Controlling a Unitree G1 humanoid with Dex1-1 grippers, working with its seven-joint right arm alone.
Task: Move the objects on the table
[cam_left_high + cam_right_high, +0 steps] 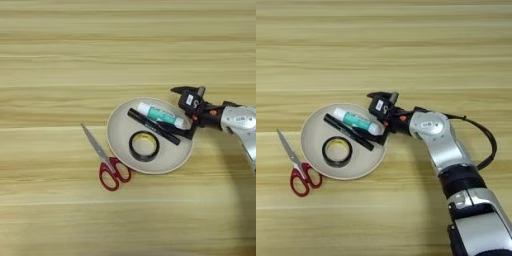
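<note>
Your pincer (181, 112) spread wide around glue stick (161, 115) cap end, at plate (120, 134) rim; marker (152, 126), tape roll (144, 145) beyond; scissors (106, 160) farthest, on surface (50, 60)

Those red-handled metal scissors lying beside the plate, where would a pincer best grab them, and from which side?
Probably at the narrow neck of the red-handled metal scissors, where the closed blades meet the handle loops. They lie flat on the light-brown wooden table, right against the round beige plate, blades pointing up-left. So I would come straight down from above, fingers closing across the neck.
</note>
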